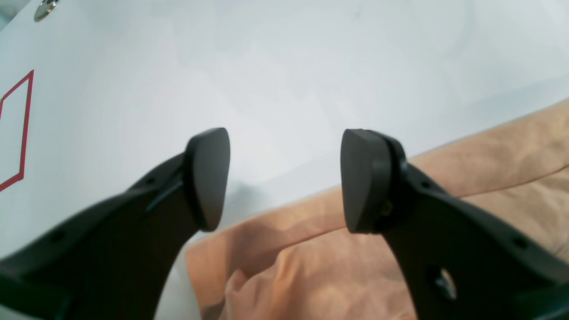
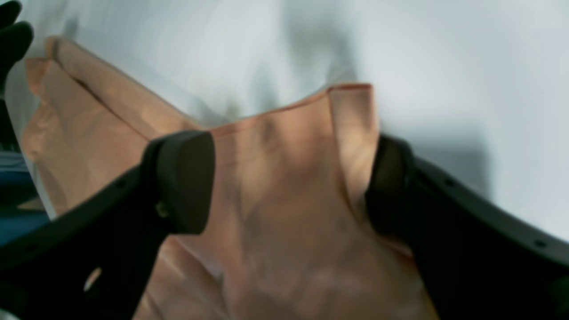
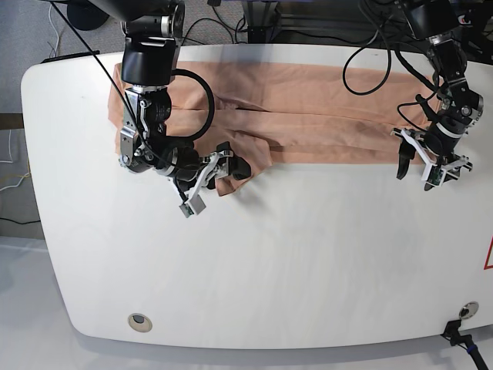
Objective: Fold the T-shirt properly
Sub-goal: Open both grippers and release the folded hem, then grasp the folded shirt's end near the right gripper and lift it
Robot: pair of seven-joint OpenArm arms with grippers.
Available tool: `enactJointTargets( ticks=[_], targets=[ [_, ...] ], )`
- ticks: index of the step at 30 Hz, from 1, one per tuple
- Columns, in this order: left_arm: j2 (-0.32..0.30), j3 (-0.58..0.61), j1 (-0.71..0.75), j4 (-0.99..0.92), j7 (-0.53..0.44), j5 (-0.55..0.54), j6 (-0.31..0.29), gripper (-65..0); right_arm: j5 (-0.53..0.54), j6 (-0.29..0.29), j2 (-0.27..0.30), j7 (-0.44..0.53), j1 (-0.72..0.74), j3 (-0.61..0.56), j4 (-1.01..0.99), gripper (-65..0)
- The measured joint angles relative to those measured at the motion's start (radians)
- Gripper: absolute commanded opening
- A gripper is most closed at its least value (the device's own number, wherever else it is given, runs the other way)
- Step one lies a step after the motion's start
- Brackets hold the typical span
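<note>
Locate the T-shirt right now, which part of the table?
In the base view the T-shirt lies in a long band across the table's far half, its near edge between the right gripper and left gripper.

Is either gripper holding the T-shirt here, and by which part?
Neither. The left gripper is open beside the T-shirt edge; the right gripper is open, straddling a raised corner fold.
</note>
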Motion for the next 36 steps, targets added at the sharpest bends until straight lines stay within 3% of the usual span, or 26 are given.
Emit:
enactJointTargets(
  ticks=[3, 8, 11, 16, 22, 32, 36],
  targets=[
    [0.000, 0.000, 0.000, 0.000, 0.000, 0.000, 0.000, -27.9, -0.003, -0.002, 0.002, -0.007, -0.001, -0.017, 0.000, -34.6],
    [0.000, 0.000, 0.000, 0.000, 0.000, 0.000, 0.000, -27.9, -0.022, -0.008, 0.001, -0.030, -0.005, -0.019, -0.003, -64.4],
    [0.000, 0.000, 0.000, 0.000, 0.000, 0.000, 0.000, -27.9, -0.031, -0.010, 0.001, -0.039, -0.013, -0.019, 0.010, -65.0],
    [0.001, 0.000, 0.000, -0.002, 0.000, 0.000, 0.000, -27.9, -0.044, -0.011, 0.002, -0.218, -0.021, -0.016, 0.173, -65.0],
    [0.005, 0.000, 0.000, -0.002, 0.000, 0.000, 0.000, -27.9, -0.032, -0.006, -0.002, -0.356, -0.113, -0.014, 0.420, -65.0],
    [0.006, 0.000, 0.000, -0.003, 0.000, 0.000, 0.000, -27.9, 0.208, -0.006, 0.029, -0.381, -0.317, -0.014, 0.544, -65.0],
    [0.005, 0.000, 0.000, -0.004, 0.000, 0.000, 0.000, -27.9, 0.252, -0.007, 0.023, -0.386, -0.411, -0.016, 0.584, -65.0]
  ],
)
